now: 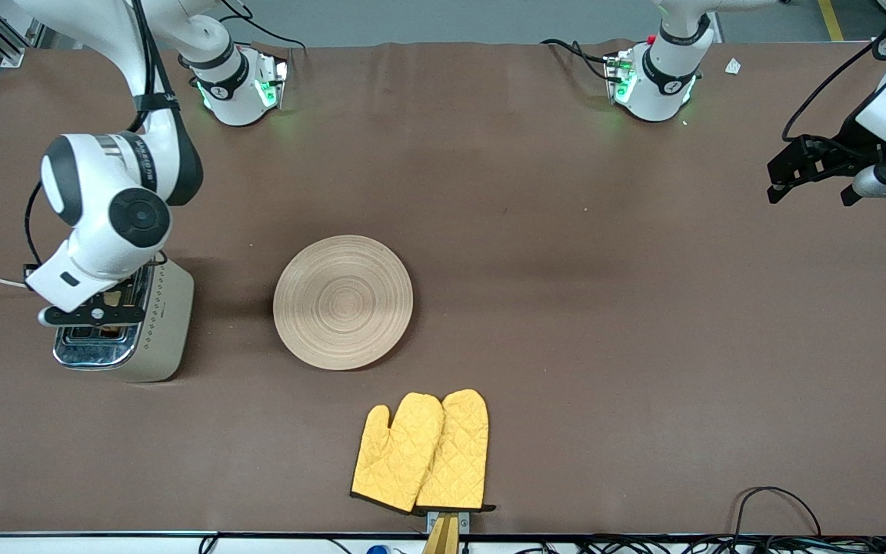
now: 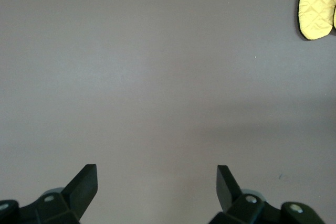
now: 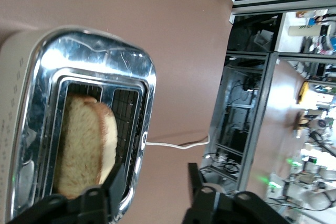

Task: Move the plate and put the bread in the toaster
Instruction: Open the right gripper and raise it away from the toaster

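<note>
Legible markings: none confirmed. The right arm (image 1: pixel 108 204) carries a dark band of lettering on its white upper link, too small to read. The toaster (image 1: pixel 158 323) shows a dotted pattern and a tiny dark mark on its cream side, unreadable. The plate (image 1: pixel 343 302) and the yellow oven mitts (image 1: pixel 421 452) show no text.

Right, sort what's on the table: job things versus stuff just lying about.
Job:
- plate, bare, mid-table
- bread, standing in a toaster slot
- toaster, at the right arm's end
- right gripper, open over the toaster

Lying about:
- yellow oven mitts, nearer the camera than the plate
- left gripper, open, waiting
</note>
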Tool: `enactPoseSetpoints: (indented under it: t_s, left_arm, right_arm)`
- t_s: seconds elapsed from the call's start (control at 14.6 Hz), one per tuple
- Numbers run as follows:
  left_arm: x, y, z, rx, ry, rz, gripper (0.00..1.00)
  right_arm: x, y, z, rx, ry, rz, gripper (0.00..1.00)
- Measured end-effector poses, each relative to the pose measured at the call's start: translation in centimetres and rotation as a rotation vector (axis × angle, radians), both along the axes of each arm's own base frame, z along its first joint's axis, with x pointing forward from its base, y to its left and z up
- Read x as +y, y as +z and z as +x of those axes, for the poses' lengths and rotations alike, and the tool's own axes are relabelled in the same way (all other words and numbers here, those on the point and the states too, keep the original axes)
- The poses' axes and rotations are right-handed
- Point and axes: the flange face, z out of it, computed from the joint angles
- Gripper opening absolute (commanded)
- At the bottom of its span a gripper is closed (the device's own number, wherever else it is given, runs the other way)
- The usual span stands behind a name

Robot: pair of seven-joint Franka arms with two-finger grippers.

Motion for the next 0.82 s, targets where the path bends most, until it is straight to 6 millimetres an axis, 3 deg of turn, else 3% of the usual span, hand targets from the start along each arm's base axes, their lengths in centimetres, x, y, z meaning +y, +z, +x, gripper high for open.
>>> enactPoseSetpoints:
  t_s: [0.27,0.48,0.62,0.82]
  left_arm:
    - [0.0,0.0,0.0,0.0,0.0,0.0,1.0]
    - [0.0,0.0,0.0,0.0,0.0,0.0,1.0]
    - [0.0,0.0,0.0,0.0,0.0,0.0,1.0]
    - [0.0,0.0,0.0,0.0,0.001,0.0,1.0]
  right_arm:
    - [1.5,4.8,1.2,-0.066,-0.127,0.191,1.0]
    - [1.1,12.4,1.8,-0.121,-0.28,0.398,1.0]
    - [-0.5,16.9,1.7,-0.146,-0.341,0.568,1.0]
    - [-6.6,19.2,0.5,-0.096,-0.355,0.777,1.0]
